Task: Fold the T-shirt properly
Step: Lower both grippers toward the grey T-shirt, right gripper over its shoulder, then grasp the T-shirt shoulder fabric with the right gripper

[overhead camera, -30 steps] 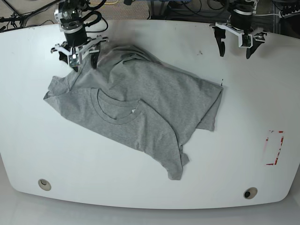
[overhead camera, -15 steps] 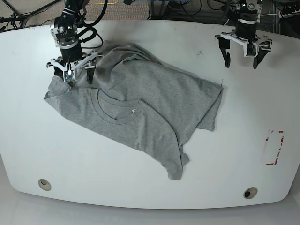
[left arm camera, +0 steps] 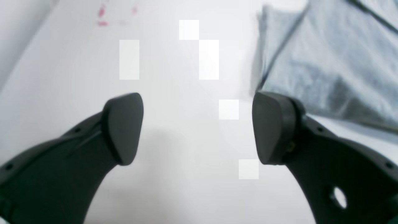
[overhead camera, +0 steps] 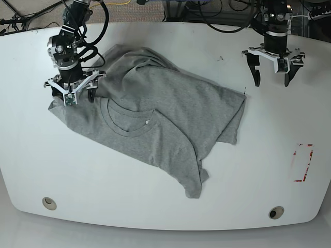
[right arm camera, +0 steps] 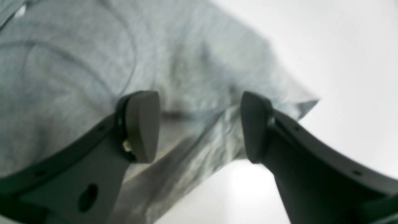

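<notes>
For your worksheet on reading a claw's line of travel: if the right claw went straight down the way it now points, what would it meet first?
The right claw points down with its jaws open over the grey T-shirt's sleeve edge, so it would probably meet that cloth first, then the white table. Its height above the cloth is unclear.

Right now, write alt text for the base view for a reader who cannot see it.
A grey T-shirt lies crumpled and partly folded over itself on a white table, its crew neck showing. The open right gripper hovers over the shirt's sleeve end at the view's left. The open left gripper hangs over bare table at the far right, apart from the shirt.
</notes>
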{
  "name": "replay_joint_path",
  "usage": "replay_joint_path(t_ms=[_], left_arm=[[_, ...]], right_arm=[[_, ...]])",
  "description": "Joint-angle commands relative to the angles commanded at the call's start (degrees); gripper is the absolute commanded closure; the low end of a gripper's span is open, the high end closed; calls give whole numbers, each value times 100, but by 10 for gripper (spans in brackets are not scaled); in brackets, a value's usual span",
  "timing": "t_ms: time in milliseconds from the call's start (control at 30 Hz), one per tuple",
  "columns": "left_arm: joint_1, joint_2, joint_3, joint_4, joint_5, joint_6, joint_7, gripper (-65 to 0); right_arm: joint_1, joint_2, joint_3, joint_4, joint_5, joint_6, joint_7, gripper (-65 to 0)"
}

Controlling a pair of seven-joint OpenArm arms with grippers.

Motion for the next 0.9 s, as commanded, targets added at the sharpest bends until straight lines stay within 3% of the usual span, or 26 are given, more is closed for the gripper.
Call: replay_joint_path(t_ms=[100, 500, 900], left_arm=[[61, -2, 35, -51, 25, -56, -103, -505], [61, 15, 107, -33, 29, -139, -88, -508], [-45, 26, 231, -63, 36, -275, -244, -514]], right_arm=[[159, 78, -22, 17, -12, 53, -423, -408], [397, 20, -179, -62, -7, 246, -951, -404], [697, 160, 149, -1084, -32, 363, -635, -393]])
